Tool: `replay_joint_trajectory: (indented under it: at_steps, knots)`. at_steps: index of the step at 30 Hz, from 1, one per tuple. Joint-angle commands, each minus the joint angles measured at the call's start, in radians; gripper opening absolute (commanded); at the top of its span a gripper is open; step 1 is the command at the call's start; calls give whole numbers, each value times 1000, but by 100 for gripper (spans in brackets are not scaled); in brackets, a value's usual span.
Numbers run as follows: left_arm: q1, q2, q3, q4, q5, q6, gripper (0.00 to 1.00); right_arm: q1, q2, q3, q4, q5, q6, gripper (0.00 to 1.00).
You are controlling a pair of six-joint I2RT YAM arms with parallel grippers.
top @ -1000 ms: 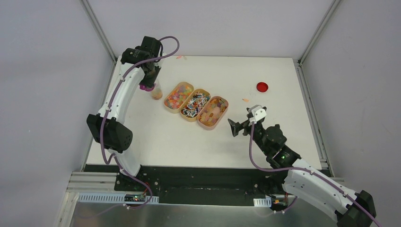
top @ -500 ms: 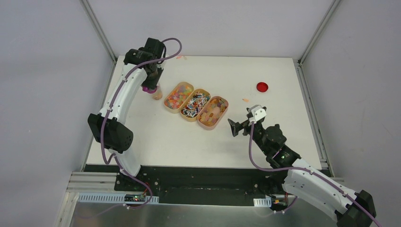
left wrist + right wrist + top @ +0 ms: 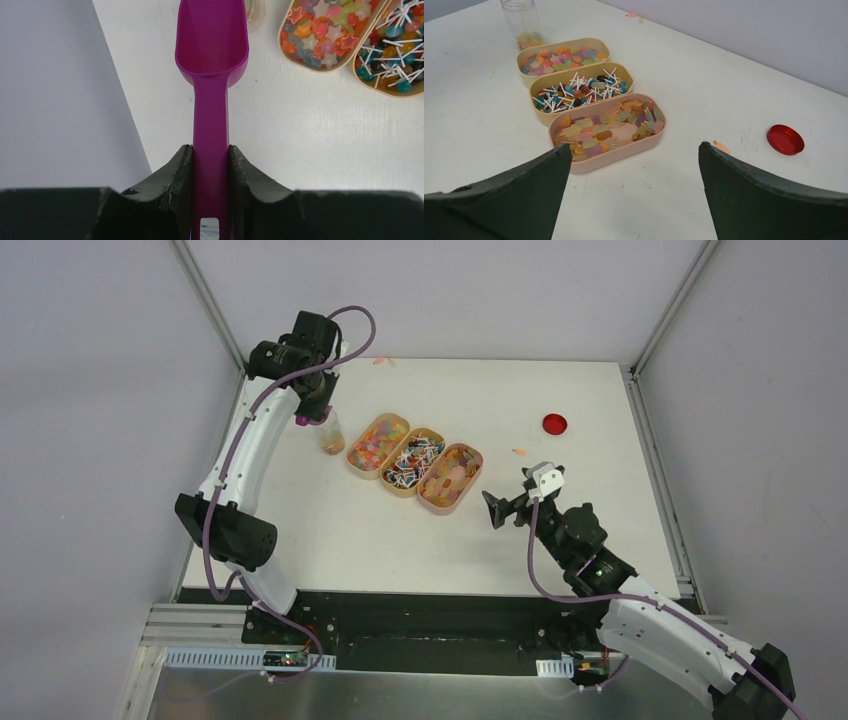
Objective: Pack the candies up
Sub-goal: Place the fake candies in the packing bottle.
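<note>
No writing can be read. A small white tag [image 3: 209, 227] is seen on the handle of the magenta scoop [image 3: 212, 45], but nothing on it can be made out. The handle is clamped between the fingers of the left gripper [image 3: 211, 155]. The scoop's bowl is cut off by the top edge of the wrist view, so its tip is hidden. Only a sliver of the clear jar [image 3: 523, 22] is seen beside the bowl there, and whether the two touch cannot be told. A few pale pieces are seen at the jar's bottom.

The candies [image 3: 606, 125] are held in three oval trays [image 3: 614, 156] set side by side in a slanted row mid-table [image 3: 724, 80]: bright stars nearest the jar, white-sticked pieces in the middle, translucent gummies last.

The left arm is stretched to the far left corner, its wrist bent downward. The right arm is folded low at the near right. The right gripper [image 3: 635, 146] is aimed at the trays, its fingers spread wide with nothing between them. A stray orange piece [image 3: 722, 146] and a red disc [image 3: 785, 139] are seen to the right of the trays.
</note>
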Motion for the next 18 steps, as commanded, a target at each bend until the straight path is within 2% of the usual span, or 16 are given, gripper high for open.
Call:
replay_joint_trajectory:
  at_steps: [1,3,8,11,13,18]
  knots:
    - [-9,-112,-6,95,-10,5,0,-5,-21,17,32,-13,13,99]
    - [-19,-186,-73,194,54,61,0,-5,-27,24,28,-20,23,99]
    - [-37,-432,-384,549,352,236,0,-5,-31,26,37,-44,51,100]
    - [-45,-526,-530,667,498,302,0,-5,-32,27,46,-50,55,100]
    - [-72,-543,-577,687,519,323,0,-5,-37,29,50,-52,55,99]
    - [-227,-587,-702,743,470,386,0,-5,-61,22,100,-124,32,100]
